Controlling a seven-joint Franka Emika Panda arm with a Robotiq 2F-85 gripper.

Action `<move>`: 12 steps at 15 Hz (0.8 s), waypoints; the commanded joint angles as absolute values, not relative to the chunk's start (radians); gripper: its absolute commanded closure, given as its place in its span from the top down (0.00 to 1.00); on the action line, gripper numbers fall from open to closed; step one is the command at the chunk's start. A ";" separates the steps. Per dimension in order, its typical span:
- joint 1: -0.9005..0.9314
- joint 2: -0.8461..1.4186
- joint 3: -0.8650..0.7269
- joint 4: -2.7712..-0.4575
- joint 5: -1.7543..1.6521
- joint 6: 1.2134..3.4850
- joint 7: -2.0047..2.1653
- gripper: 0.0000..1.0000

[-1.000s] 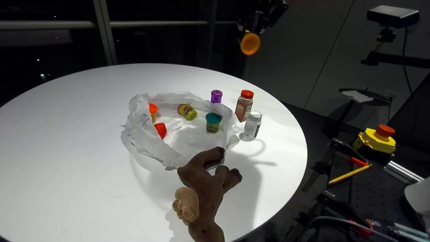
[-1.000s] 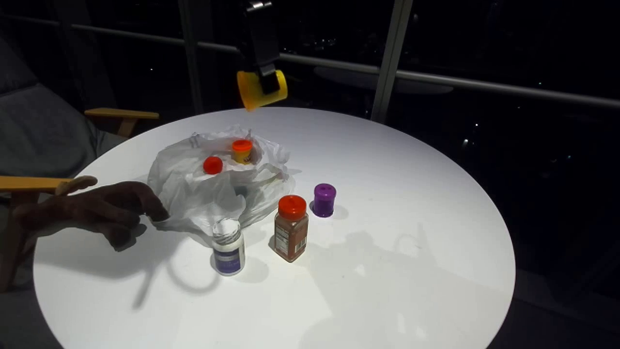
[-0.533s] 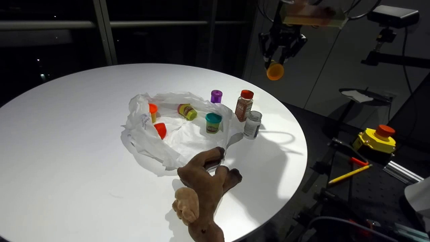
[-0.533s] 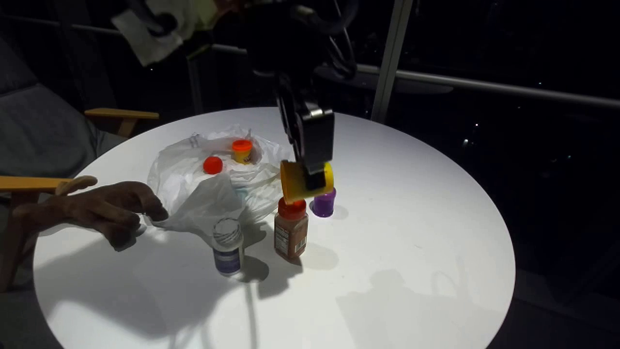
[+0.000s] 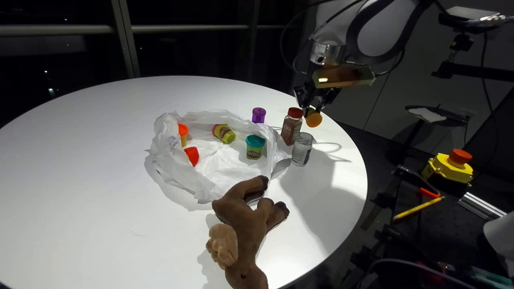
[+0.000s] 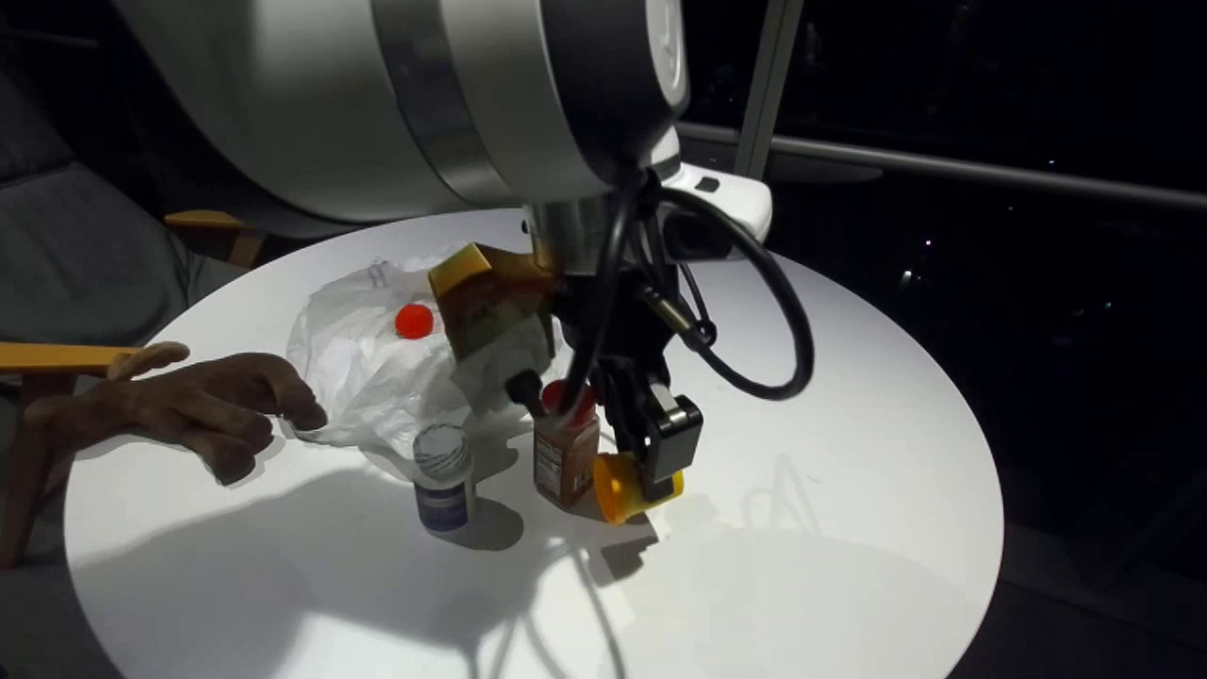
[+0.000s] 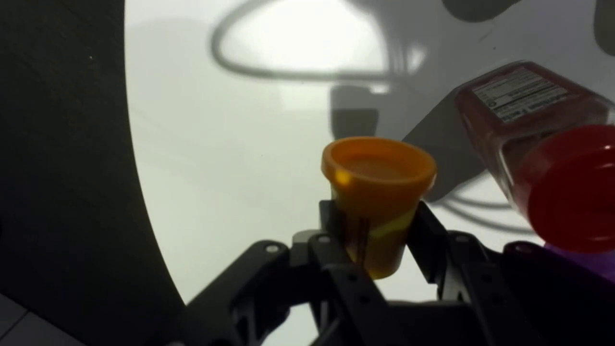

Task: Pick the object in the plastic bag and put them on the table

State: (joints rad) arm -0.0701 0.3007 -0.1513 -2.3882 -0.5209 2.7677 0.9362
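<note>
My gripper (image 5: 312, 111) is shut on a yellow tub with an orange lid (image 5: 314, 120). In the wrist view the tub (image 7: 379, 192) lies tilted between both fingers, lid end outward. In an exterior view the gripper (image 6: 660, 467) holds it low over the white table (image 6: 801, 585), beside the red-lidded bottle; its shadow falls close by. The open plastic bag (image 5: 172, 168) holds a teal-lidded tub (image 5: 255, 146), a yellow tub on its side (image 5: 224, 133), an orange-lidded tub (image 5: 182, 132) and a red item (image 5: 192, 155). The arm partly hides the bag (image 6: 358, 368) in an exterior view.
The red-lidded bottle (image 7: 528, 105) stands very near the gripper. A white jar (image 6: 443, 490) stands by it. A purple container (image 5: 259, 115) is behind the bag. A brown plush animal (image 5: 245, 224) lies in front of the bag. The table edge (image 7: 137, 168) is near the gripper.
My gripper has come from high up down to near the tabletop, beside the red-lidded bottle, with the tub still held. The bag and its contents look unmoved.
</note>
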 commanded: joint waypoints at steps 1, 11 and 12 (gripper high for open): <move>-0.001 0.409 -0.239 -2.301 -0.505 2.832 0.901 0.08; 0.089 0.330 -0.327 -2.349 -0.318 2.962 0.728 1.00; 0.138 0.288 -0.361 -2.367 -0.339 2.963 0.747 1.00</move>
